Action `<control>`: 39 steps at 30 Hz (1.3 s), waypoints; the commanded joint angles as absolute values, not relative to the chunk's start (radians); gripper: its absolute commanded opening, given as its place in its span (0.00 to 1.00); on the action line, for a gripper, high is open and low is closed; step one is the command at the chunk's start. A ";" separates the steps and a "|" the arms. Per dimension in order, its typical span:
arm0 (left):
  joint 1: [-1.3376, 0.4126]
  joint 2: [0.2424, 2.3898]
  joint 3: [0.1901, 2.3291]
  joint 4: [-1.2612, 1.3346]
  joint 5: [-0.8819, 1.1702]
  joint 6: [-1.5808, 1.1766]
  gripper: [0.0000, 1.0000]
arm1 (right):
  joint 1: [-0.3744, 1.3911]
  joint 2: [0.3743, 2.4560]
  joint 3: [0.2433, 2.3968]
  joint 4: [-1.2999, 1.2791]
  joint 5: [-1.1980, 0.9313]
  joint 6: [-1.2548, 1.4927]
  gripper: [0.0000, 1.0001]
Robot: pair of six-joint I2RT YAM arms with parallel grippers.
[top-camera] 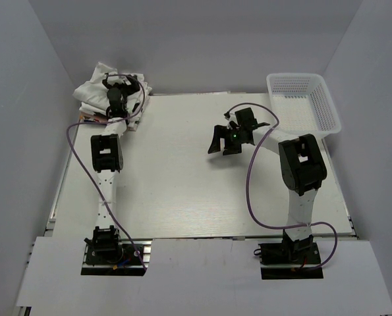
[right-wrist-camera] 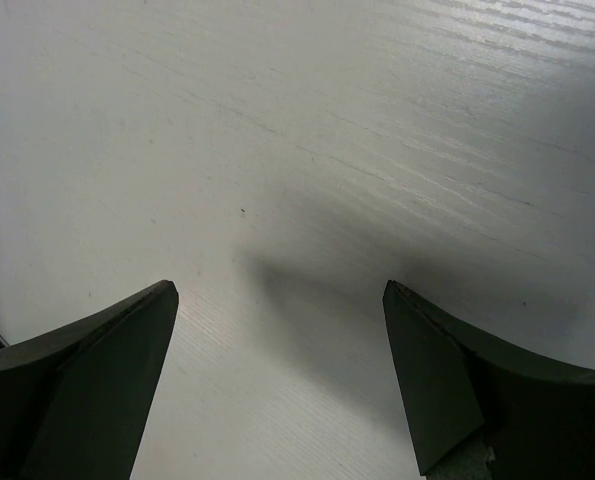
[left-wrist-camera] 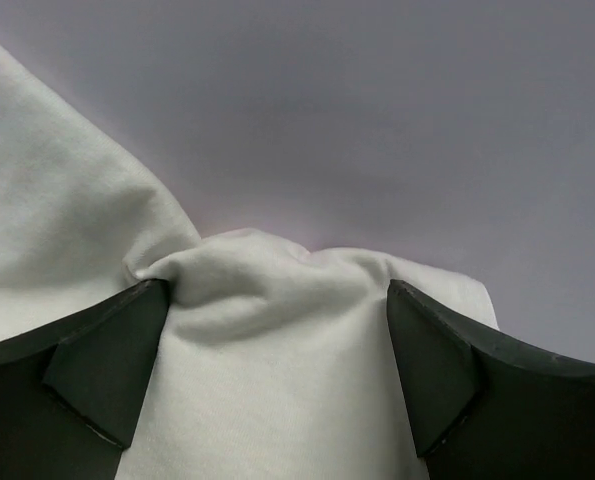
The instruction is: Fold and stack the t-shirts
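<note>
The t-shirts (top-camera: 91,91) are heaped, crumpled and whitish, at the far left corner of the worktop (top-camera: 182,184); no long axis is discernible. Cloth is straddled by the released left end effector (left-wrist-camera: 277,290); the right end effector (right-wrist-camera: 280,290) is likewise released.

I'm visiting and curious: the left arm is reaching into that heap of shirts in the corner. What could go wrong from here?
The left gripper is open astride a bunched fold, so closing may pinch several layers of the t-shirts. They sit at the far left corner of the table; a pull might drag them off. The purple cable runs beside them and could snag.
</note>
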State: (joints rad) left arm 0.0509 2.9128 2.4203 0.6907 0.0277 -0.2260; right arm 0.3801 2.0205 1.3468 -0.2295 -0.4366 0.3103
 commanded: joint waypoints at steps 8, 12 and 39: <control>0.044 2.461 2.119 0.562 0.020 -0.110 0.99 | 0.387 2.005 1.319 -0.278 -0.426 0.293 0.90; 0.061 2.399 2.118 0.502 -0.041 -0.084 0.99 | 0.384 1.958 1.276 -0.262 -0.420 0.296 0.90; 0.275 2.787 2.171 0.396 0.012 -0.185 0.99 | 0.393 2.141 1.474 -0.364 -0.451 0.327 0.90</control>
